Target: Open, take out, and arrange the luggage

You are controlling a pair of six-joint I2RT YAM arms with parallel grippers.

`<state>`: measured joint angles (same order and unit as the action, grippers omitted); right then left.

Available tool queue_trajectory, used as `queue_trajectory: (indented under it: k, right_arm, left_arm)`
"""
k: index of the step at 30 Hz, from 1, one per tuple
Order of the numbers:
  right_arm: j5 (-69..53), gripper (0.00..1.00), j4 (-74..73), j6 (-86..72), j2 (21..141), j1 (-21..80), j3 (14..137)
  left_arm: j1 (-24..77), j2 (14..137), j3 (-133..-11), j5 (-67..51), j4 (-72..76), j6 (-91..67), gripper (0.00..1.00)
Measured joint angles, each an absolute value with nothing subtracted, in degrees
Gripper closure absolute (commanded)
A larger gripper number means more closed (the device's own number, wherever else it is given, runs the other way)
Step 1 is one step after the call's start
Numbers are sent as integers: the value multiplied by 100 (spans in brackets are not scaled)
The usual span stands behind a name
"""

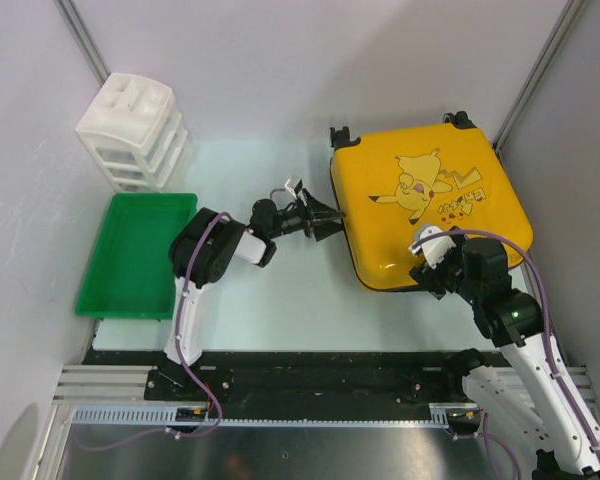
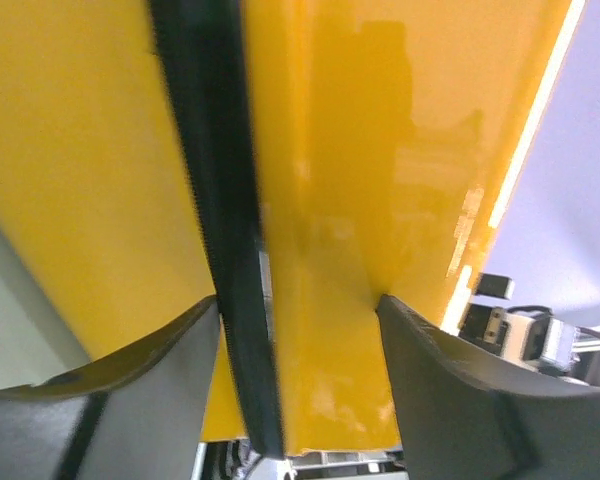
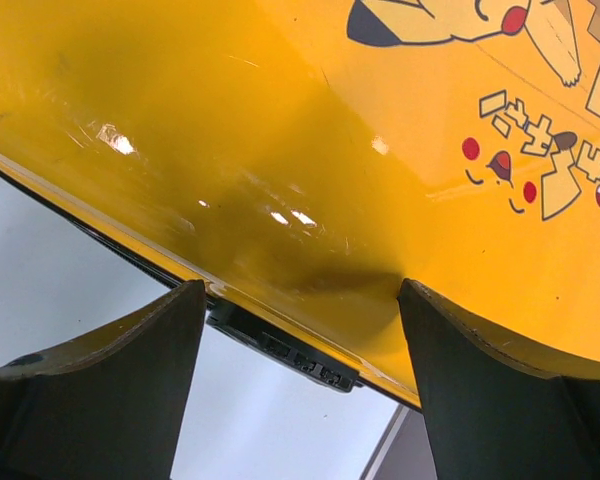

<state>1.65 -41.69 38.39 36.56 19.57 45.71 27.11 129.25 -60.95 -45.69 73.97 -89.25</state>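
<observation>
The white drawer unit (image 1: 130, 130) stood at ten o'clock on the table (image 1: 280, 295), its contents impossible to make out, and the green tray (image 1: 135, 255) at nine o'clock showed nothing inside. The left gripper (image 1: 327, 222) met the nine o'clock side of the yellow Pikachu luggage (image 1: 430, 200), its fingers (image 2: 150, 380) spread astride the black zipper band (image 2: 225, 250), probably seeking the pull. The luggage lay flat and zipped shut at two o'clock, its contents hidden. The right gripper (image 3: 302, 290), fingers spread, sat against the luggage's six o'clock rim, likely bracing it.
</observation>
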Motion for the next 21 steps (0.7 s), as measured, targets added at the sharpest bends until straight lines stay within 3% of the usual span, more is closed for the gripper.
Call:
queue_trajectory:
  k: [8, 12, 15, 21]
  right_arm:
    - [152, 15, -4163, 3879, 3669, 1900, 4622]
    - [93, 10, -4191, 3909, 3570, 1890, 4622]
    - [3, 6, -4235, 3970, 3420, 1872, 4622]
    - [-5, 6, -4318, 4204, 3035, 1857, 4703]
  left_arm:
    - [2829, 12470, -5964, -4233, 6788, -9144, 67]
    - [2919, 12328, -6007, -4049, 6434, -9393, 90]
    - [3017, 12243, -6324, -4056, 6075, -9459, 100]
    - [3242, 12101, -7054, -4060, 5894, -9454, 100]
